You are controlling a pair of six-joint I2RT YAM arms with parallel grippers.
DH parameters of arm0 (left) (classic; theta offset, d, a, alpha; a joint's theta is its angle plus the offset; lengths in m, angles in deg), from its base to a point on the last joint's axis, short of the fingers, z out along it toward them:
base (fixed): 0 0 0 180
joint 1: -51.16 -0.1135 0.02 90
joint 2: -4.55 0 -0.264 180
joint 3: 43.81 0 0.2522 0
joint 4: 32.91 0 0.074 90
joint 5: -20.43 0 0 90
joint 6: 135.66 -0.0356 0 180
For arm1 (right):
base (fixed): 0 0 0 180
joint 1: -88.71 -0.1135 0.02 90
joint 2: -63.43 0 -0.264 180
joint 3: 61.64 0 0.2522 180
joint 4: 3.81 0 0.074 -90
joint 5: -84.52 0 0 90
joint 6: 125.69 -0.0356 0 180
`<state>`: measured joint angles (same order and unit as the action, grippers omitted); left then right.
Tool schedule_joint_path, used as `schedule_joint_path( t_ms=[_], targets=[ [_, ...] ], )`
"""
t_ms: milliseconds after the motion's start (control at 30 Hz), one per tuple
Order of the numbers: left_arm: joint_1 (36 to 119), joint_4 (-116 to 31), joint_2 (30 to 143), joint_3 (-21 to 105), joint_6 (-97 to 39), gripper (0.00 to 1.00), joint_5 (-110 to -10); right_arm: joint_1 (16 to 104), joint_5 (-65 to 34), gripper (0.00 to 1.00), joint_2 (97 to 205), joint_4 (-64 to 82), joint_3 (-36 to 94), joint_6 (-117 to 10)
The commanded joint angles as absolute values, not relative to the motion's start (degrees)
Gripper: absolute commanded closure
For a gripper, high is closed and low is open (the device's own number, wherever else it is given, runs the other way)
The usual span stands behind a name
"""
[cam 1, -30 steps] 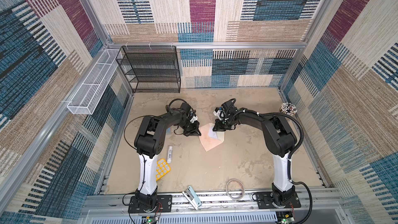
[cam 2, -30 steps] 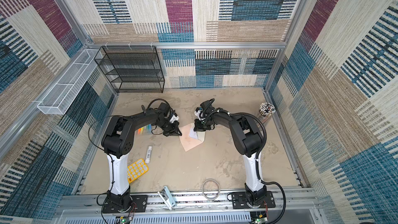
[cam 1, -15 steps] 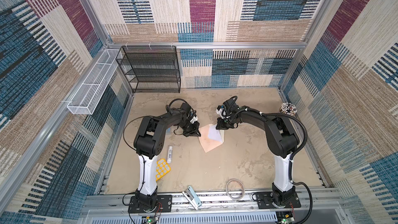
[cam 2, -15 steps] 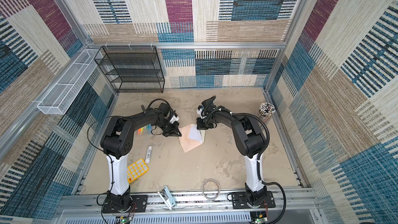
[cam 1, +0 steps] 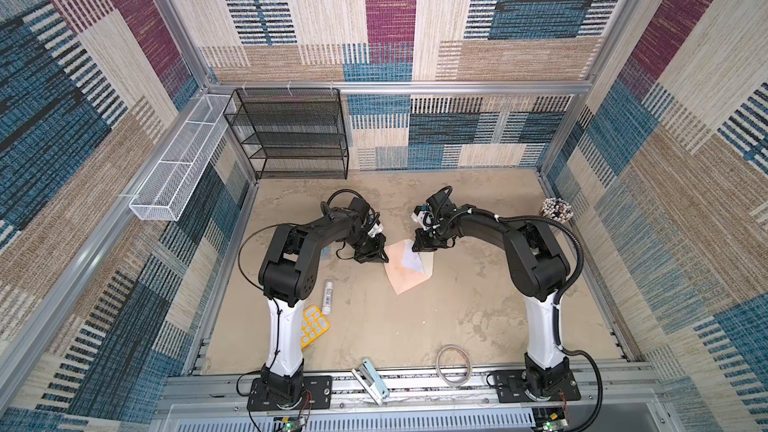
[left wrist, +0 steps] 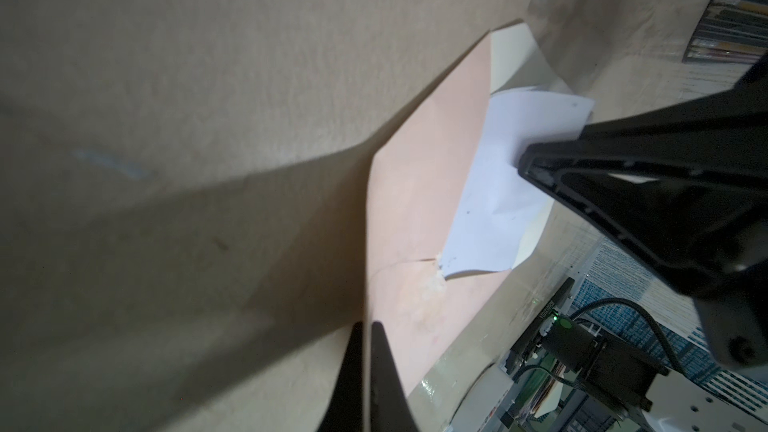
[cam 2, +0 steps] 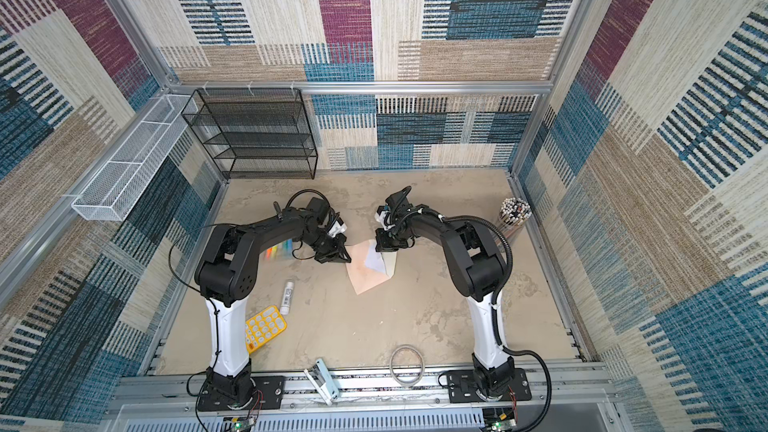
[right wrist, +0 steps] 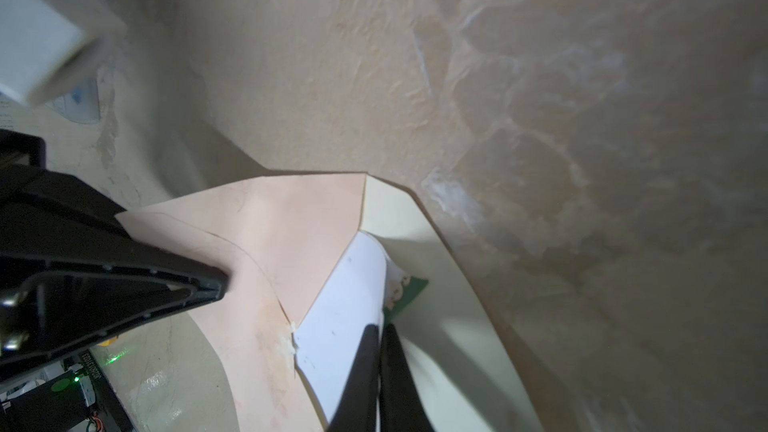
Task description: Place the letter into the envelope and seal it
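White tube (cam 1: 328, 296) lies toward the left edge of the tabletop (cam 1: 457, 317), well apart from the work and untouched. Left claw (cam 1: 383, 258) is fully closed with the envelope's thin edge between its tips. The tips pinch the left edge of the envelope (cam 1: 402, 278), holding it.

Envelope lies flat mid-tabletop, a bit toward the back edge, between both claws. Its long axis runs roughly back to front, slightly skewed, mouth facing the right edge. It's pale peach-pink, with diagonal seams meeting at a smudged spot and some creasing.

The letter (left wrist: 494, 193) sits partly in the pocket. The white sheet sticks out of the V-shaped mouth toward the right, bowed upward, with a green border strip showing in the right wrist view. Cream flap (right wrist: 419, 243) lies open beneath it, curling up.

Right claw (right wrist: 379, 326) is pinched closed on the letter's exposed edge — it's the arm nearer the letter.

Judgement: insertion is partway. The pocket lies leftward of the right claw, so the push goes across the envelope's short axis toward the left claw. Sealing not yet done.
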<state>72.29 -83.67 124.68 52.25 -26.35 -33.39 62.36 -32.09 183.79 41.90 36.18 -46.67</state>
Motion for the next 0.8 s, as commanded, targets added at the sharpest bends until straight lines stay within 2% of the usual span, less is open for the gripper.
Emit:
schedule_joint_path(
  t_ms=[0, 267, 767],
  targets=[
    [72.3, -83.6, 125.2, 52.9, -28.8, 0.95, -32.9, 62.0, -34.2, 0.93, 184.2, 41.1, 36.7, -45.8],
    [72.3, -83.4, 125.6, 53.0, -28.8, 0.95, -32.8, 61.4, -35.6, 0.92, 185.0, 40.1, 36.8, -45.9],
    [72.3, -84.1, 124.7, 52.7, -29.8, 0.97, -33.3, 61.5, -25.0, 0.92, 183.1, 47.6, 40.7, -42.9]
  ],
)
